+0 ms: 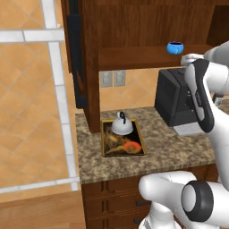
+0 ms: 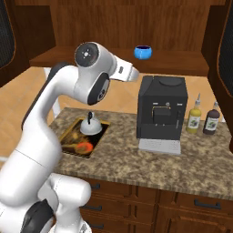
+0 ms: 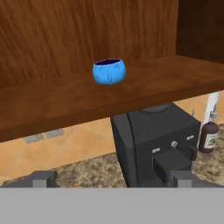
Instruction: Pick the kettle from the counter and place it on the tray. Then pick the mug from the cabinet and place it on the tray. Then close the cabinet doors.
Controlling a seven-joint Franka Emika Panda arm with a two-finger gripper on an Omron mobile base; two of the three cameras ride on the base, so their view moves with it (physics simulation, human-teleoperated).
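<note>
Kettle [image 1: 121, 125] seated on tray [image 1: 139, 137] on bench [image 1: 174, 147], first step seemingly complete; mug [image 3: 109, 71] upright on cabinet [image 1: 134, 27] shelf, untouched, with jaws spread wide and empty, well short of it, apparently lined up for the grasp.

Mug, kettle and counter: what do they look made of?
Mug: glossy glazed ceramic, going by its even bright blue sheen; plastic is possible. Kettle: polished metal, silver-white dome with highlights, thin black handle. Counter: polished granite-like stone, speckled brown-grey.
</note>
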